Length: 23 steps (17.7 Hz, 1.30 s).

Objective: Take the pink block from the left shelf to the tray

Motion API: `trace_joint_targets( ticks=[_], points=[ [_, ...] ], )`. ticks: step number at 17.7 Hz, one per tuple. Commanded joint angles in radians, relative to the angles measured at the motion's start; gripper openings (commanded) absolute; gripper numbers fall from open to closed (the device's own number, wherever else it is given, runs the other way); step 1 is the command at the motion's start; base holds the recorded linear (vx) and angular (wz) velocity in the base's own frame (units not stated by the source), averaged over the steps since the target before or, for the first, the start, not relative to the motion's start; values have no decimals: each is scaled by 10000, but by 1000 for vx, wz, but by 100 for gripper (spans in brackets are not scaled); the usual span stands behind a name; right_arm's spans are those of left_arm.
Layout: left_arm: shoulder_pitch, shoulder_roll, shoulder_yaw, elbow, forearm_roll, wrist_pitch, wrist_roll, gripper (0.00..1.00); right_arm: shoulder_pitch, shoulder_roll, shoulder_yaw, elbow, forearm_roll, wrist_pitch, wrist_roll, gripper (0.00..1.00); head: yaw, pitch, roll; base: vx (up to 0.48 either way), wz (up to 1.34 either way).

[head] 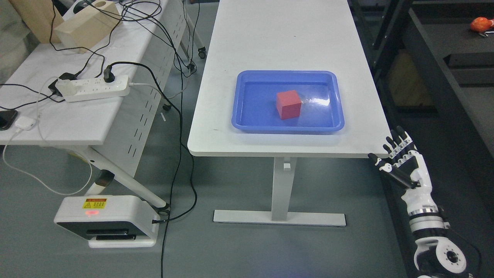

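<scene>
A pink-red block (288, 104) lies inside the blue tray (247, 120) on the white table (270, 38), a little left of the tray's middle. My right hand (399, 160) hangs low at the right, beside and below the table's front right corner, well apart from the tray. Its fingers are spread and hold nothing. The left arm does not show.
A dark shelf unit (436, 61) stands along the right side, with an orange object (481, 24) on its top. To the left is a second white table (77, 116) with a power strip (94, 88), cables and a wooden box (87, 25). A white device (106, 220) sits on the floor.
</scene>
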Motion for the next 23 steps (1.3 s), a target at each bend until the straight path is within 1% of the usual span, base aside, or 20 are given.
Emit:
trace_joint_targets(
  ticks=[1,12,23],
  points=[
    [200,175,0,-175,0,5,2,100,-13,-129,986,45,113,-145,-100,99,0,0,0,-153,-260],
    [200,175,0,-175,0,5,2,100,-75,-129,1110,153,207,-391,-38,100,0,0,0,-116,-22],
    [200,175,0,-175,0,5,2,100,-75,-129,1171,153,222,-376,-23,100,0,0,0,-13,0]
  ],
)
